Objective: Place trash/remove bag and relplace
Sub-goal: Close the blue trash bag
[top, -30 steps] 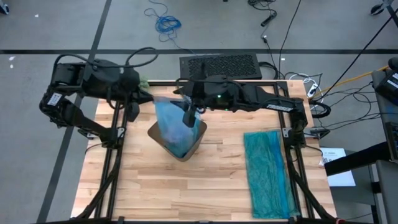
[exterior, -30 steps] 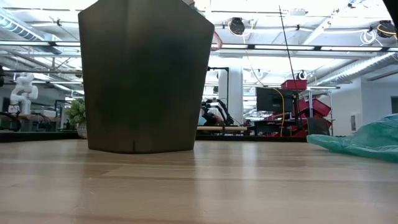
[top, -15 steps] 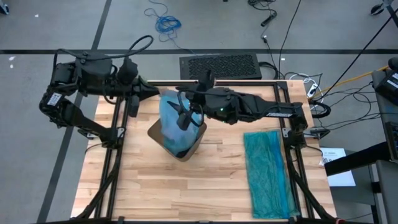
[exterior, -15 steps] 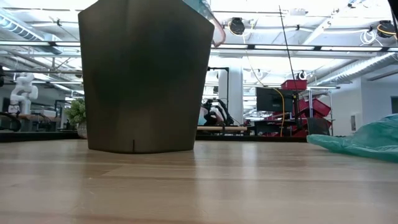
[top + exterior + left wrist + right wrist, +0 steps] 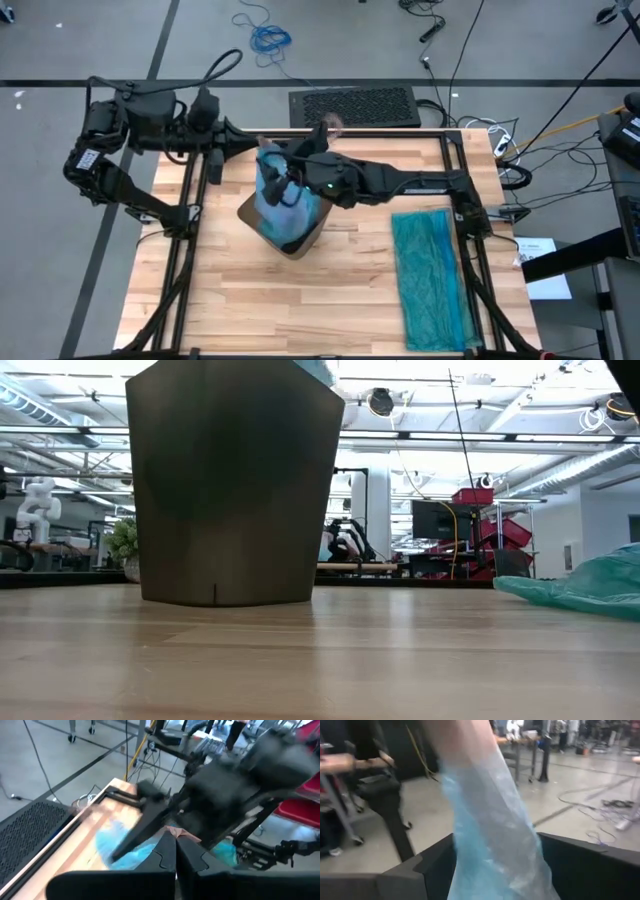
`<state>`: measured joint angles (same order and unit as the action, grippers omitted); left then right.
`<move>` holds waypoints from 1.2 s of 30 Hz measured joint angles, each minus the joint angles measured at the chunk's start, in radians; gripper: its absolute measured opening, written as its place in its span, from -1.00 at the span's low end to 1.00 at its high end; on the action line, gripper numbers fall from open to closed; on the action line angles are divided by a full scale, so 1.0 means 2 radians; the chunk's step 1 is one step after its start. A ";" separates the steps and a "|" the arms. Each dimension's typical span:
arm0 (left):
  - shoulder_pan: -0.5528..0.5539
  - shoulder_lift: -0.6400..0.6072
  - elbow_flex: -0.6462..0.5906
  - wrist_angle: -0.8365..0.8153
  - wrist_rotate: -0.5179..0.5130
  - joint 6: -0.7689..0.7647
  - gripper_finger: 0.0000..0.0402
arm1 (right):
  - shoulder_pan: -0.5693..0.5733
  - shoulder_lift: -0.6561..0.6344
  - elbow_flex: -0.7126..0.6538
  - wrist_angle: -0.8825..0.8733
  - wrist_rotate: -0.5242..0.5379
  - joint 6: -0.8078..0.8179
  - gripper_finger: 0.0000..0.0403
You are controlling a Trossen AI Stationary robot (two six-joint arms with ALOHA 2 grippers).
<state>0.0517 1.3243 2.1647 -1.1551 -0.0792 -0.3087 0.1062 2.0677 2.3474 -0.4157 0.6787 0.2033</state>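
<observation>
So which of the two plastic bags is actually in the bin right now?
The light sky-blue bag: it stands up out of the dark bin between both grippers. The darker teal-green bag lies flat on the table's right side, untouched.

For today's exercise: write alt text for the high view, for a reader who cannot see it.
Seen from above, a light blue bag rises out of a dark bin on a wooden table. The left hand is shut on the bag's top edge, and the open right hand reaches over it. A teal-green bag lies flat to the right.

The light blue bag (image 5: 495,840) rises (stretched, crinkled) out of the dark bin (image 5: 590,870), its rim below.
</observation>
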 joint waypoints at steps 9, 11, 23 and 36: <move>0.000 -0.002 0.000 0.025 0.008 0.000 -1.00 | -0.009 0.016 0.000 -0.003 0.001 0.009 -0.77; 0.000 -0.004 0.000 0.025 0.009 0.000 -1.00 | -0.006 0.016 0.000 -0.001 0.001 -0.009 -0.92; 0.000 -0.016 0.021 0.052 0.009 0.001 -1.00 | -0.003 0.019 0.001 -0.057 -0.014 0.023 -1.00; 0.000 -0.016 0.051 0.044 0.004 0.000 -1.00 | 0.004 0.033 0.001 -0.066 -0.031 0.021 -1.00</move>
<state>0.0521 1.2930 2.2668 -1.0662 -0.0719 -0.3086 0.1140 2.1331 2.3486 -0.5481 0.6177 0.2449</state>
